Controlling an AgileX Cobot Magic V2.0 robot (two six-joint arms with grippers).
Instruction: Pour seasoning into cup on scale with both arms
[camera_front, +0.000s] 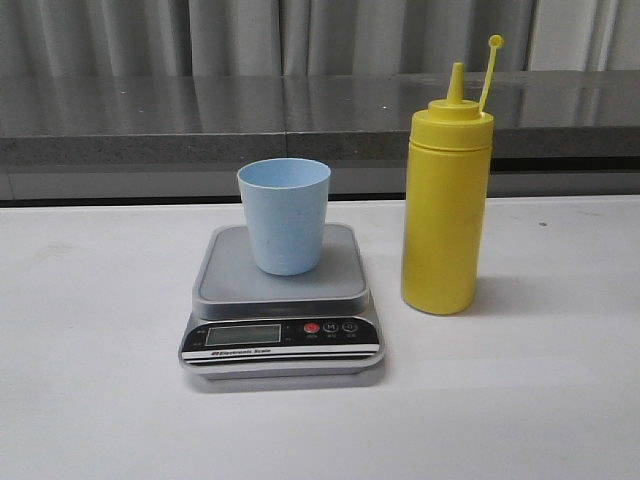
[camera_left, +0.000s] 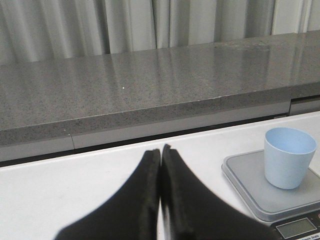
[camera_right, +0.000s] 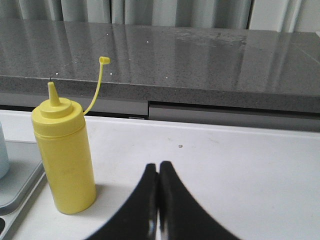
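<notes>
Blue cup (camera_front: 284, 215) on scale (camera_front: 282, 305), bottle (camera_front: 446, 205) beside

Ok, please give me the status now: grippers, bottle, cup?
Left gripper shut, empty. Right gripper shut, empty. Bottle upright on table beside scale, cap off nozzle. Cup upright on scale. Nothing in the way.

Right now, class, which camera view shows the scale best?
The front view: the whole scale shows, platform, display and red button. The left wrist view catches only its platform and a display corner; the right wrist view shows just a platform edge.
</notes>
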